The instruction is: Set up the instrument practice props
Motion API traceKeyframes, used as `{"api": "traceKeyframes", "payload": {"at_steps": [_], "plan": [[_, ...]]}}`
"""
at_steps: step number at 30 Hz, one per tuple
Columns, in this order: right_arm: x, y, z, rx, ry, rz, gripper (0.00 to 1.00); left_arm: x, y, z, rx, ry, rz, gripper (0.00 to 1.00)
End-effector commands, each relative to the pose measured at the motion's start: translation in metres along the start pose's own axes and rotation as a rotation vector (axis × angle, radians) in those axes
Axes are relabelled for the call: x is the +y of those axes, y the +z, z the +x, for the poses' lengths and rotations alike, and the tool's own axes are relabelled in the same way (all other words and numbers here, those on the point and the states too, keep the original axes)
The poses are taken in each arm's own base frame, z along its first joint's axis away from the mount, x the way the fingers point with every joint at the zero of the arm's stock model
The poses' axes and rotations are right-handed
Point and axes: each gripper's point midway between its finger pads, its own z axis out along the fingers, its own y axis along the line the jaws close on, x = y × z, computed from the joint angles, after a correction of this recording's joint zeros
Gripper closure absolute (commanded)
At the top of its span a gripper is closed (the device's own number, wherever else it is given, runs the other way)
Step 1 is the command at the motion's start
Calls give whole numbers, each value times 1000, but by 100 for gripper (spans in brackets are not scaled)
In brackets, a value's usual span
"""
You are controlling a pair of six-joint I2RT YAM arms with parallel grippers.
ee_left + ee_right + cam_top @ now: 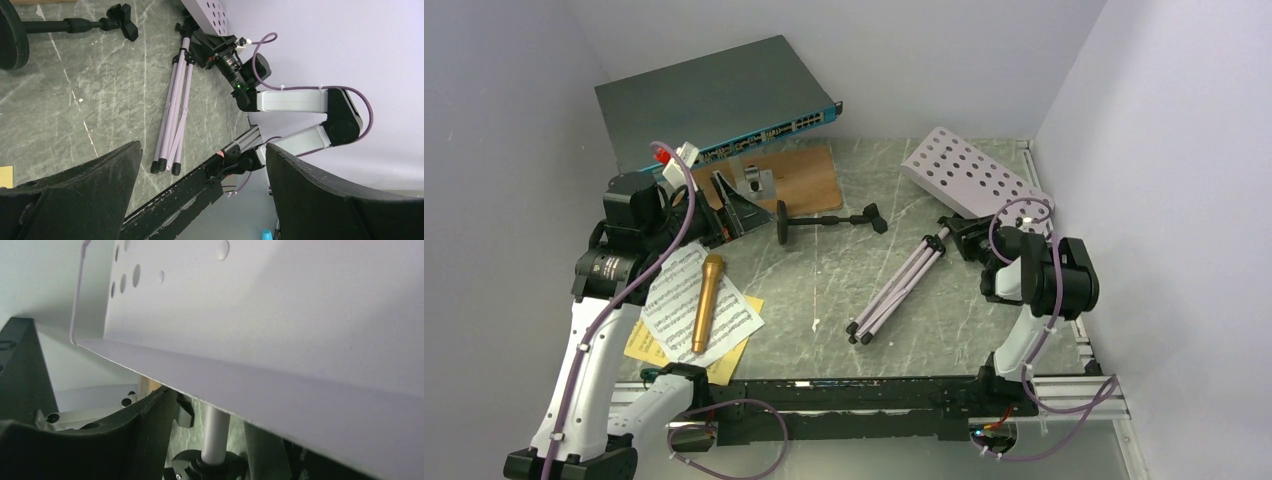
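Note:
The pale lilac music stand lies on its side at the right; its perforated desk (pixel 969 170) is at the back and its folded tripod legs (pixel 896 285) point toward me. My right gripper (pixel 964 237) straddles the stand's pole (pixel 215 432) just under the desk (pixel 280 315). A gap shows between the left finger (pixel 150 435) and the pole, and the other finger is mostly hidden. The gold microphone (pixel 707 300) rests on the white and yellow music sheets (pixel 729 322). The black mic stand (pixel 824 220) lies flat. My left gripper (pixel 742 210) hovers open and holds nothing.
A grey network switch (pixel 714 100) leans against the back wall. A wooden board (pixel 809 180) with a metal block (pixel 754 182) lies in front of it. The black rail (pixel 874 395) runs along the near edge. The right wall is close beside the stand's desk.

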Motion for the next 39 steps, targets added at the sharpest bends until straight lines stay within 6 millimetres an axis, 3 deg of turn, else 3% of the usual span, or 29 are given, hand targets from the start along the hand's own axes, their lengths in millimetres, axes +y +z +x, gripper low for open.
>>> {"api": "traceKeyframes", "payload": {"at_steps": [1, 10, 14, 21, 26, 34, 39], "plan": [[11, 2, 11, 2, 62, -113, 47, -15, -10, -4, -19, 40, 41, 1], [18, 23, 26, 8, -31, -83, 48, -13, -7, -3, -14, 26, 38, 0], [9, 10, 26, -13, -13, -15, 50, -13, -7, -3, -10, 22, 41, 1], [7, -13, 30, -3, -188, 164, 35, -7, -1, 2, 2, -5, 49, 1], [2, -23, 26, -20, -201, 265, 33, -8, 1, 4, 14, -22, 72, 1], [9, 3, 24, -24, -202, 447, 37, -9, -5, 9, 19, -15, 61, 0], [1, 22, 30, -40, -196, 573, 39, -15, -7, 16, 26, -35, 102, 1]]}}
